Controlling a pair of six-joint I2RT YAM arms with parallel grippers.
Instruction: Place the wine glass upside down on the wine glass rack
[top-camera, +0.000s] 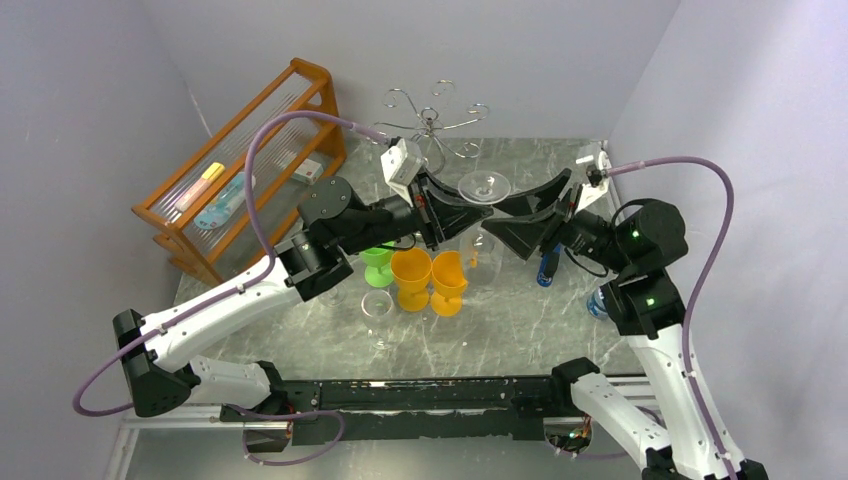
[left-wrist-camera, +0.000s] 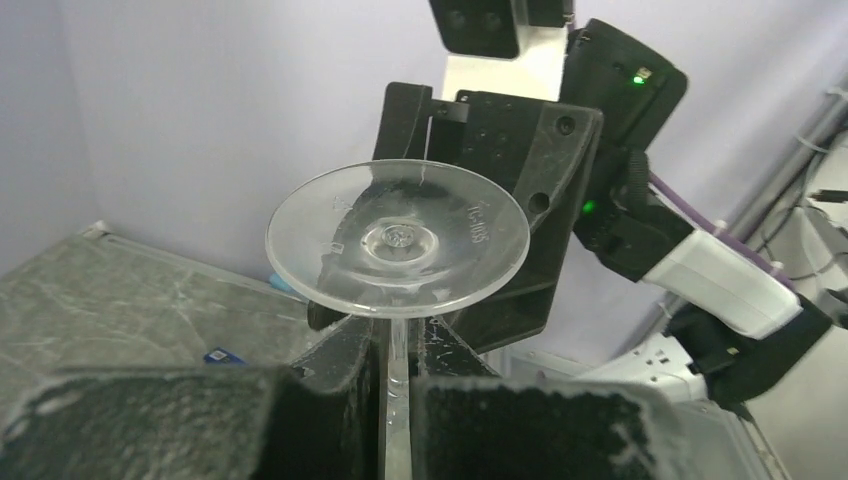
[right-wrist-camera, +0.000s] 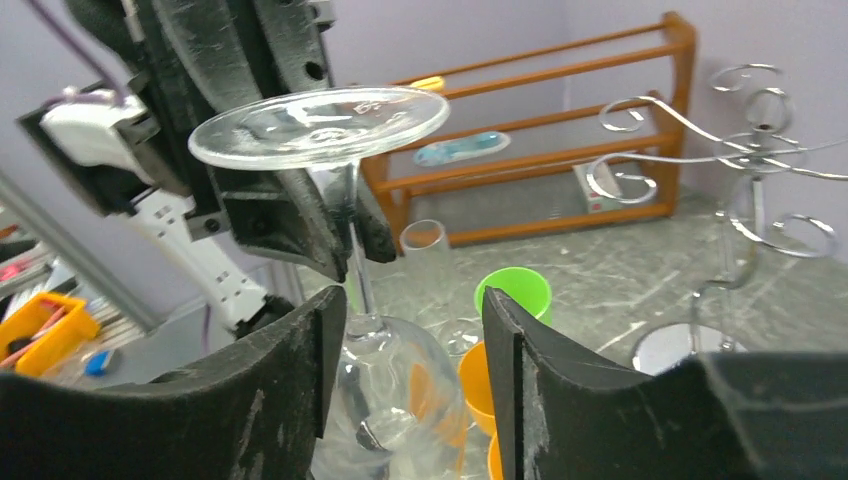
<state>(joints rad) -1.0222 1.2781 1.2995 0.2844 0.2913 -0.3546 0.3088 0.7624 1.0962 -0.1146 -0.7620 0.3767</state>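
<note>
Gripping the thin stem of the clear, long-stemmed wine glass, the left end effector is clamped narrow and holds the glass upside down in the air, its round foot on top and its bowl hanging below. The glass is above the grey marbled surface, over a cluster of two orange plastic cups and a green plastic cup, and well apart from the silver chrome wire wine glass rack, which stands at the far edge with its curled arms bare. The right end effector faces the left one from the other side, with its black fingers spread wide. The bowl and lower stem of the glass sit in the gap between them; whether they touch the glass cannot be told. An orange wooden slatted shelf stands at the far left.
</note>
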